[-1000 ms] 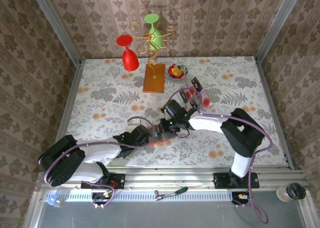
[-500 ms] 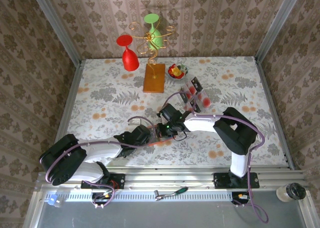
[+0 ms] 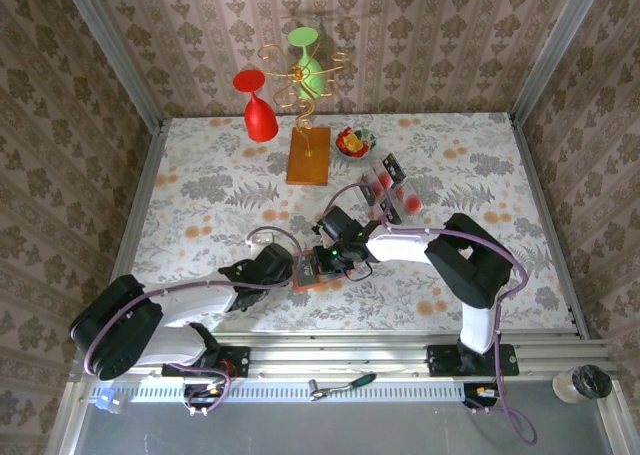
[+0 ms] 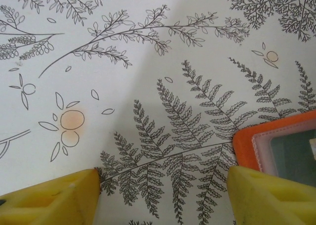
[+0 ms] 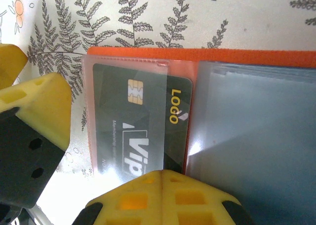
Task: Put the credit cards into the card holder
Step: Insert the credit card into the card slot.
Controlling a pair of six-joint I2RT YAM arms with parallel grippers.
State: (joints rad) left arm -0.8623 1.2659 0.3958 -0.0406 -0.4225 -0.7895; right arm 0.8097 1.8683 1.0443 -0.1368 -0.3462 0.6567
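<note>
The card holder (image 5: 148, 54) lies open on the counter (image 3: 200, 195), near its front edge at the middle. A dark card (image 5: 143, 121) marked VIP sits part way under the holder's clear pocket (image 5: 123, 67), and the end bearing the word LOGO pokes out toward the grey-blue panel (image 5: 256, 136). Your right gripper (image 5: 160, 183) has its jaws closed tight at the card's near long edge, and the card is most likely pinched between them. Your left gripper (image 4: 163, 200) hangs low over the counter with its jaws well apart and empty, one finger just beside the holder's orange corner. The other cards (image 3: 392, 190) wait in a cluster well apart, toward the back right. Mind the push: nothing pins the holder, so in my judgement a shove on the card may slide the whole wallet rather than seat the card. The closed tips could also skid off so thin an edge or drag the card askew. If you shift the left arm carelessly, that finger may knock the corner and spoil the alignment.
</note>
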